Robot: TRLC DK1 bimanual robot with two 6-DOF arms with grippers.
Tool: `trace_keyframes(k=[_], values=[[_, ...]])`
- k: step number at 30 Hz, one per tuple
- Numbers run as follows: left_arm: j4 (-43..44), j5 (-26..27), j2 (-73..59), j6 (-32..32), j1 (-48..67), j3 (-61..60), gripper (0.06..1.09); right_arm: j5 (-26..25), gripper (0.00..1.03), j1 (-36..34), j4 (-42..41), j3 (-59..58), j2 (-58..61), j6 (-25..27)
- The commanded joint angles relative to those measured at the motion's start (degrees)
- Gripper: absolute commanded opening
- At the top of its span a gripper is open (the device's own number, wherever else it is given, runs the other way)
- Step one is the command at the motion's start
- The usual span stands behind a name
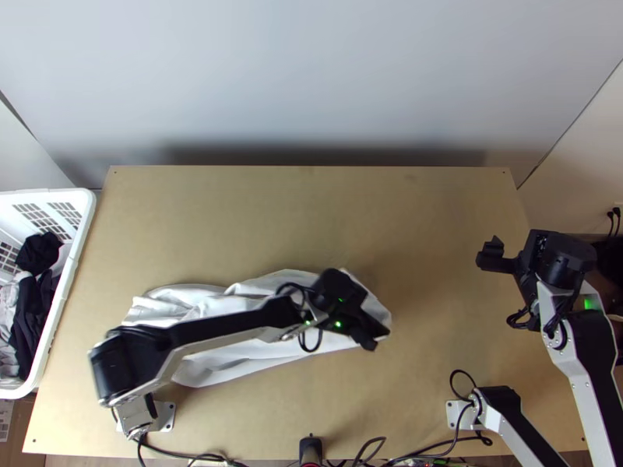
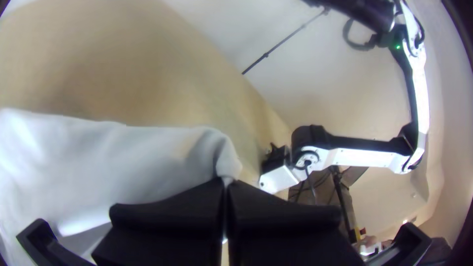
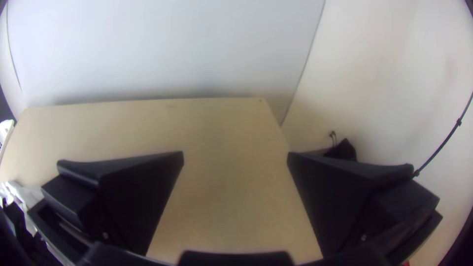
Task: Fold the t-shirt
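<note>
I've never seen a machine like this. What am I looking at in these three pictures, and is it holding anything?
You are seeing two robot arms, the left arm and the right arm, at a wooden table. One picture looks down from high over the near edge; each of the others comes from a camera on an arm's wrist, looking past its own two black fingers.

A white t-shirt lies wrinkled in a long strip on the table, partly under the left arm. The left gripper has its fingers closed on an edge of it. The right gripper is open and holds nothing. Beside the table, a white basket contains dark and light cloth.
</note>
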State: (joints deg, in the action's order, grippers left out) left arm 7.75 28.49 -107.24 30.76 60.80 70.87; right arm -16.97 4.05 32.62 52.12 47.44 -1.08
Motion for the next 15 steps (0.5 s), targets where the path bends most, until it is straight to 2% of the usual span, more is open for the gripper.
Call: trace_keyframes(k=[1,3,6,7,9,13,15], values=[[-1.07,-2.12,-7.54,-1.41,2.57,3.31,0.09,0.01,0.98,0.43,-0.28,-0.26,0.64,-0.24],[-2.04,-3.62,-9.48,-1.5,2.57,5.77,0.09,0.01,0.98,0.6,-0.54,-0.35,0.64,-0.32],[-9.86,-8.89,-14.22,-4.92,4.33,12.71,0.09,0.01,0.98,0.87,-0.81,0.0,0.9,-0.76],[-12.05,-10.39,-15.72,-5.54,4.86,14.91,0.14,0.01,0.98,0.87,-1.07,0.18,0.99,-0.76],[-15.92,-10.91,-17.56,-7.56,5.47,18.25,0.47,0.01,0.98,0.87,-1.16,0.62,1.25,-0.76],[-18.03,-10.82,-18.0,-8.53,5.39,20.27,0.94,-0.08,0.98,0.96,-1.16,1.06,1.34,-0.68],[-18.3,-10.82,-16.25,-8.53,5.21,20.62,1.0,0.01,0.98,0.96,-1.16,1.06,1.34,-0.59]])
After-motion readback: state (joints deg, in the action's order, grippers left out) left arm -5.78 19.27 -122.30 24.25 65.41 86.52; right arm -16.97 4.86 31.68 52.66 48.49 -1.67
